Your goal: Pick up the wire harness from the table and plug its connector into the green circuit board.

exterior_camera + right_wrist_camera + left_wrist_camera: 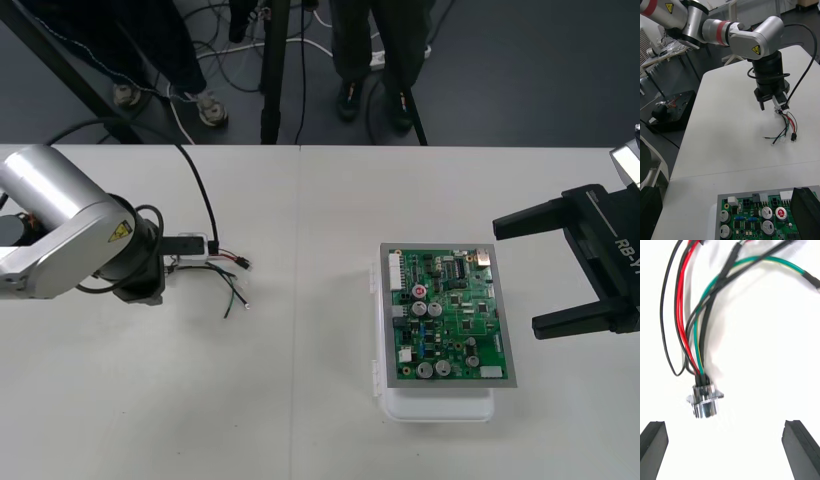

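The wire harness [226, 276] lies on the table left of centre, its small black plug [243, 264] pointing toward the green circuit board [447, 313]. My left gripper [165, 268] hangs straight over the harness's left end. In the left wrist view it [726, 450] is open, and the round metal socket [704, 401] lies on the table between and just ahead of the fingertips, untouched. Red, black and green wires [696, 326] fan away from it. My right gripper [522, 274] stands open at the right, beside the board.
The board rests on a white base [440, 406] right of centre. The right wrist view shows the left gripper [771, 107] above the harness [785, 129], and the board's edge [752, 219] close by. Bare table lies between harness and board.
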Available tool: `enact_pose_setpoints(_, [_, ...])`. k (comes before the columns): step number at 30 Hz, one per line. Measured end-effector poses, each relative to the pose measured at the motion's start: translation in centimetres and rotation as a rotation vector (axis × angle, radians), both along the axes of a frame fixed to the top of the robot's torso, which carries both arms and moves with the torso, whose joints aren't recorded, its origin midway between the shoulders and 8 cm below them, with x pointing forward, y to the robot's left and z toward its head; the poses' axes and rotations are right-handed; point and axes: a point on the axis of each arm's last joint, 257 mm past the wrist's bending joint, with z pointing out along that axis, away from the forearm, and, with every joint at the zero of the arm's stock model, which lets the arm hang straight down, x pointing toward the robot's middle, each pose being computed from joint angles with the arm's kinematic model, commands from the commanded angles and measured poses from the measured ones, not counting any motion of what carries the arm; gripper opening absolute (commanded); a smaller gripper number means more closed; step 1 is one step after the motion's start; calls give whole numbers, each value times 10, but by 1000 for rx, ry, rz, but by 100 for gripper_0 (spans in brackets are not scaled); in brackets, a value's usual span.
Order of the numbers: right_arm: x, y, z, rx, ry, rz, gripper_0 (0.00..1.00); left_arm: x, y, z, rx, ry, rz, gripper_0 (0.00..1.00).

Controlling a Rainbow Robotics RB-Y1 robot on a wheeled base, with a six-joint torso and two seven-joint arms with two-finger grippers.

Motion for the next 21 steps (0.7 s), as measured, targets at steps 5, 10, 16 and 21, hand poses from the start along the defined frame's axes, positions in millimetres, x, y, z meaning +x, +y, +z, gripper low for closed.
enact_pose_setpoints(5, [0,0,0,0,0,0,100,10,0,-6,15,-10,21,89])
enact_pose_setpoints(10, [0,0,0,0,0,0,100,15,3,-12,25,-10,41,89])
enact_pose_setpoints(16, [0,0,0,0,0,0,100,20,6,-20,40,-14,57,89])
enact_pose_setpoints(21, [0,0,0,0,0,0,100,22,6,-26,80,-36,27,89])
